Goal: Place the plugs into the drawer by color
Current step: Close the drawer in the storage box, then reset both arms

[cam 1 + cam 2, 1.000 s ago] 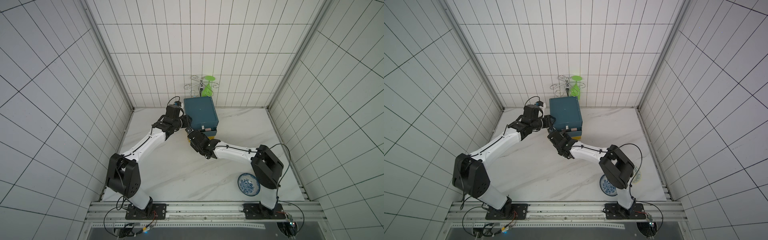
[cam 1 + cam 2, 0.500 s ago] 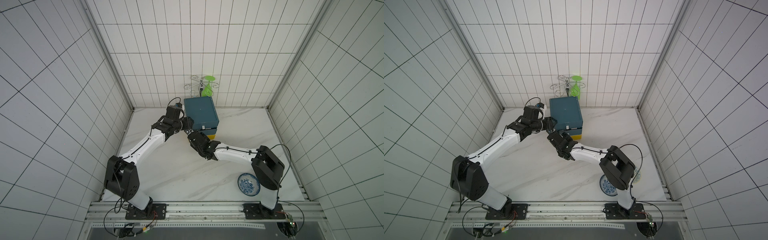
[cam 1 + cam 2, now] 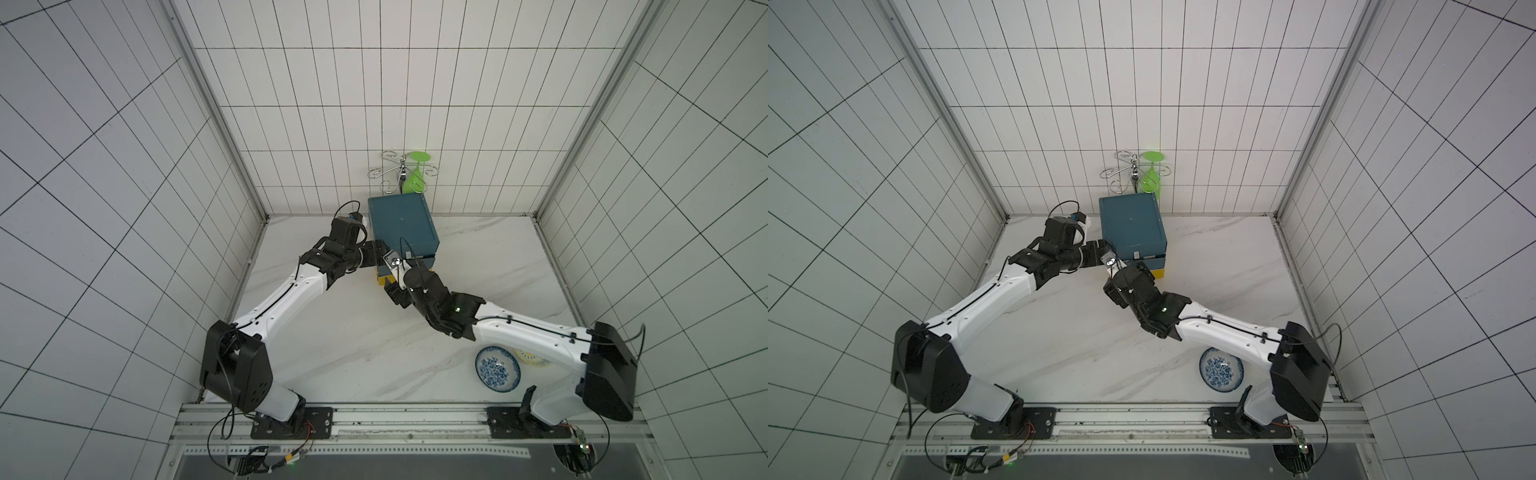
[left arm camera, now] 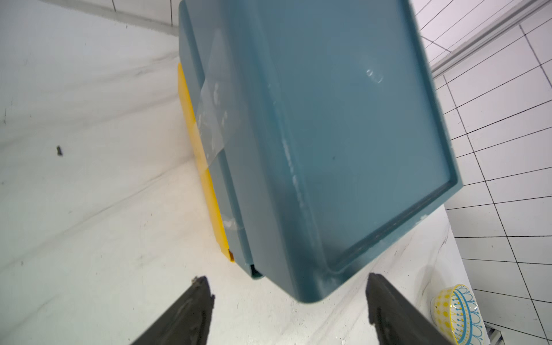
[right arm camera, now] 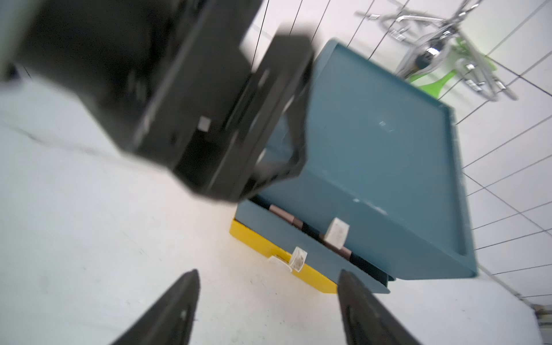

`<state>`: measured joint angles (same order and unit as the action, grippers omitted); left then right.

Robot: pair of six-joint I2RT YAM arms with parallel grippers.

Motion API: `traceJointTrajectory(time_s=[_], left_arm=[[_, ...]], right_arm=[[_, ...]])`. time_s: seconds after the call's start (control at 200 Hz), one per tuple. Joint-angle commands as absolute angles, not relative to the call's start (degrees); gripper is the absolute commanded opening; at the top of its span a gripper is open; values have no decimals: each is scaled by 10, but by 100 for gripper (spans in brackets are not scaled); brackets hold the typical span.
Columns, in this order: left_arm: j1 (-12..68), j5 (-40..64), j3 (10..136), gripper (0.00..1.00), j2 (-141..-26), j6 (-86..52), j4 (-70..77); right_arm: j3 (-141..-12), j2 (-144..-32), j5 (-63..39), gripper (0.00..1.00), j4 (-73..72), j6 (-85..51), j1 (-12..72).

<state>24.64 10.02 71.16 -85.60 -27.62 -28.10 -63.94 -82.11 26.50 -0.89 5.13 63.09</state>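
Observation:
The drawer (image 3: 403,226) (image 3: 1131,226), a dark teal chest with a yellow lowest tier (image 5: 263,240), stands at the back wall. Its middle drawer (image 5: 322,257) is out by a slit, and peach-pink plugs (image 5: 280,213) show in the gap in the right wrist view. My left gripper (image 3: 376,257) (image 4: 286,277) is open at the chest's front left corner, holding nothing. Well above the yellow tier's white pull tab (image 5: 298,259), my right gripper (image 3: 392,291) (image 5: 268,272) hangs open and empty over the marble. No plug lies loose on the table.
A blue patterned bowl (image 3: 497,368) and a yellow bowl (image 3: 532,358), half under my right arm, sit at the front right. A wire rack with a green glass (image 3: 413,176) stands behind the chest. Tiled walls close three sides.
Both grippers have opened wide. My right gripper has drawn back a little from the drawer front, and my left gripper has shifted slightly toward the chest's front corner.

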Motion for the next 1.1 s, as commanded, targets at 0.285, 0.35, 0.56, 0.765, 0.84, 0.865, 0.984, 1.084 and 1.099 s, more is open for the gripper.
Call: traceJointTrajectory(time_s=[0.285, 0.35, 0.56, 0.765, 0.84, 0.865, 0.984, 1.084, 1.099], left_arm=[[192, -43, 597, 99, -637, -300, -209], [169, -77, 559, 99, -609, -272, -175], [140, -285, 413, 99, -557, -149, -43], [99, -294, 226, 99, -568, -67, 215], [75, -281, 208, 99, -616, -82, 261], [64, -277, 208, 99, -635, -90, 261], [12, -204, 177, 99, -741, -97, 422], [9, -219, 207, 99, -763, -92, 388], [8, -216, 217, 99, -765, -93, 375]], right_arm=[[-637, -631, 353, 99, 119, -43, 587], [-602, -584, 326, 99, 95, 29, 555], [-473, -512, 294, 99, 24, 121, 357], [-315, -636, 113, 99, -175, 72, 119], [-318, -710, 103, 99, -173, 84, 110], [-317, -731, 109, 99, -181, 87, 111], [-240, -778, 124, 99, -367, 35, 96], [-240, -791, 120, 99, -392, 43, 83], [-243, -796, 123, 99, -393, 44, 82]])
